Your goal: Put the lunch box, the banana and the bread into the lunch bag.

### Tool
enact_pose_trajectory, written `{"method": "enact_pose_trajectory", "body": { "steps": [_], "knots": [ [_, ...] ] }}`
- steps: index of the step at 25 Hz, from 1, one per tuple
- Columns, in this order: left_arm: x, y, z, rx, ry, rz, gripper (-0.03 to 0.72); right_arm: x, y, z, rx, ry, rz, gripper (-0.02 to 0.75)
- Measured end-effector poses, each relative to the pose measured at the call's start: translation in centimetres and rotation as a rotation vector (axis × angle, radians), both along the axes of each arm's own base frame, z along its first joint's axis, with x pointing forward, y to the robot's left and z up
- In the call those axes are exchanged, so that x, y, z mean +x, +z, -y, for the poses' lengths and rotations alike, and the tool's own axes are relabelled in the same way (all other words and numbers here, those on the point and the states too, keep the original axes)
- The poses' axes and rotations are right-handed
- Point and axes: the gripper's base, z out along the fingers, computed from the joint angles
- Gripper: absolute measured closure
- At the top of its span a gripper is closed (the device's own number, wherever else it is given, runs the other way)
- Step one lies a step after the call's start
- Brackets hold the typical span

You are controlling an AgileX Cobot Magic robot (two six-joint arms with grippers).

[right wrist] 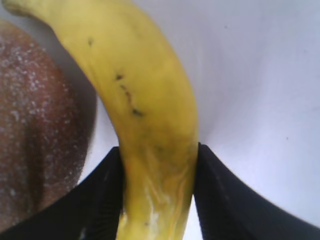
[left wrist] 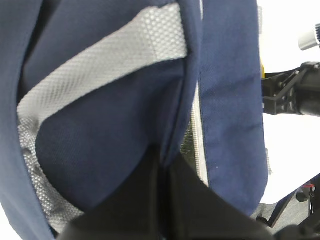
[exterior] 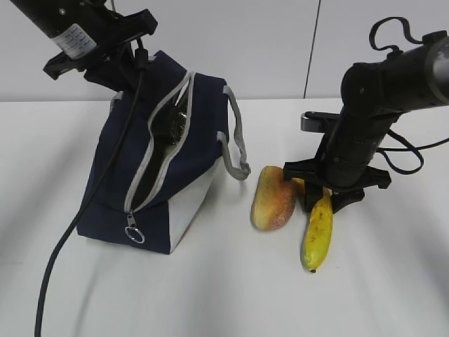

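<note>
Plenty of bare white table (exterior: pixel 231 295) in front and to the right, so the front half is wide open. The navy lunch bag (exterior: pixel 165 175) stands tilted left of centre, zipper undone, its ring pull (exterior: pixel 135 234) hanging at the bottom of the opening, a grey handle (exterior: pixel 237 137) drooping toward the food. The left gripper (left wrist: pixel 162 200) is clenched on the bag's fabric up at the back top edge. The bread (exterior: pixel 273 199), speckled orange-brown, lies just right of the bag, right beside the banana (exterior: pixel 318 235). The right gripper (right wrist: pixel 159 192) has both fingers pressed against the banana's middle, grasping it, yellow with small dark spots.
</note>
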Motion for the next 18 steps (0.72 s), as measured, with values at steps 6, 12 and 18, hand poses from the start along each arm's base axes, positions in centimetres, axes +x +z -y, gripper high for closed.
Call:
{"method": "enact_pose_trajectory", "body": {
  "steps": [6, 12, 18],
  "knots": [
    [0.0, 0.0, 0.0, 0.000, 0.000, 0.000, 0.690, 0.1, 0.5, 0.1, -0.026, 0.018, -0.020, 0.433],
    [0.0, 0.0, 0.0, 0.000, 0.000, 0.000, 0.690, 0.9, 3.8, 0.7, -0.125, 0.102, -0.042, 0.435],
    [0.0, 0.0, 0.0, 0.000, 0.000, 0.000, 0.690, 2.3, 11.4, 0.6, -0.152, 0.148, 0.047, 0.435]
  ]
}}
